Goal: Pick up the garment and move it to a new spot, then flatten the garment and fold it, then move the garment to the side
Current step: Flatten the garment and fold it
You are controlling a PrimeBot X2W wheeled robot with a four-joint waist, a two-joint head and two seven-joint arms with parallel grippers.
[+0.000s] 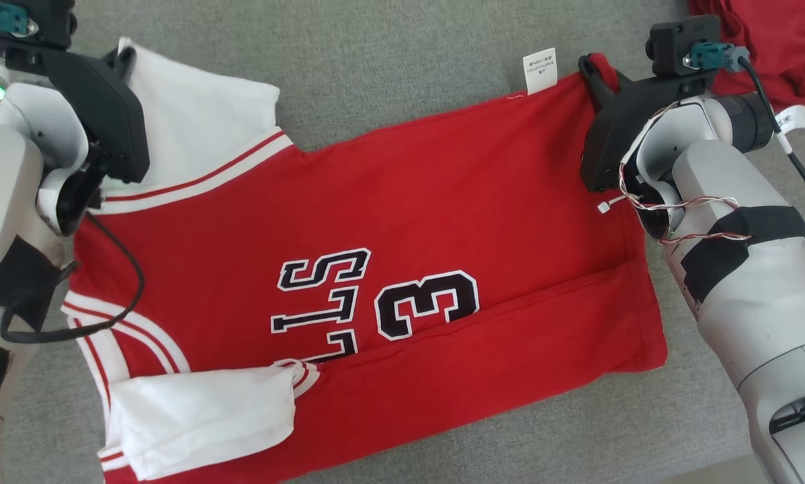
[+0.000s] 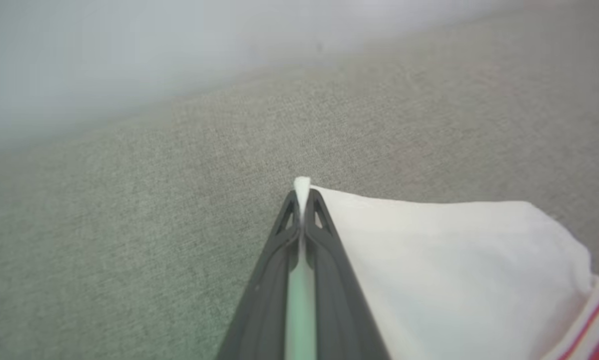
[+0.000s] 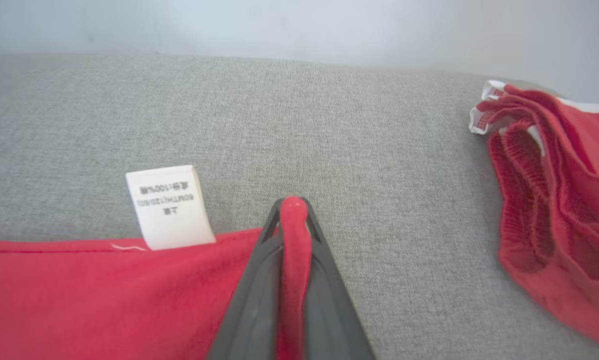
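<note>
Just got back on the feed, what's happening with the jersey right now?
Both grippers are shut on the far side of the red jersey, which lies spread on the grey surface. The left gripper pinches the white sleeve. The right gripper pinches the red hem corner beside the care label. The near edge looks folded over the body. A second red garment lies bunched to the right, apart from it.
</note>
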